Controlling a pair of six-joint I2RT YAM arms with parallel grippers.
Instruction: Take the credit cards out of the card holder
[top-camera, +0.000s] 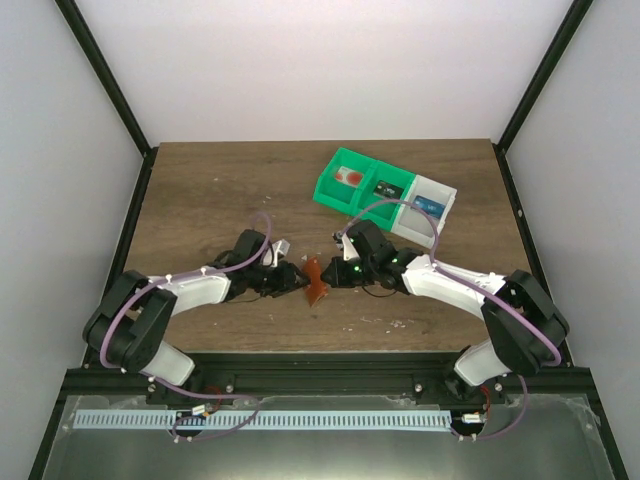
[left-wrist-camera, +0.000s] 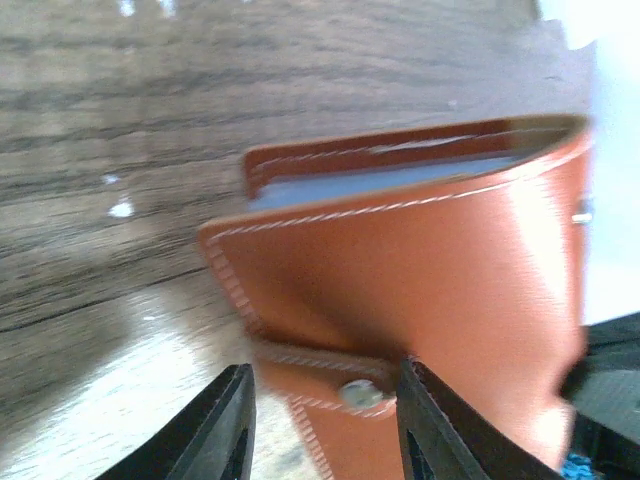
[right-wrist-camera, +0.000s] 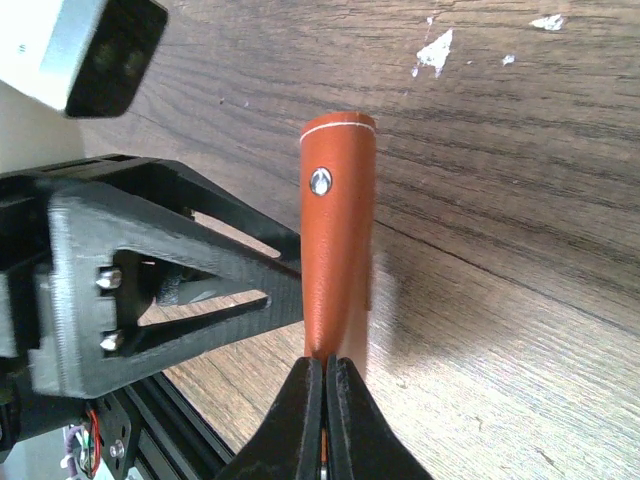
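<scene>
Your right gripper is clamped tight on the card holder; your left gripper straddles its snap tab half-open, grip unclear.

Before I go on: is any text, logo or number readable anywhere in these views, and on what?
No text can be read in any view.
Card holder: plain leather with pale stitching and a metal snap; no lettering shows.
Items in the trays: any print is too small to read from the top view.
</scene>
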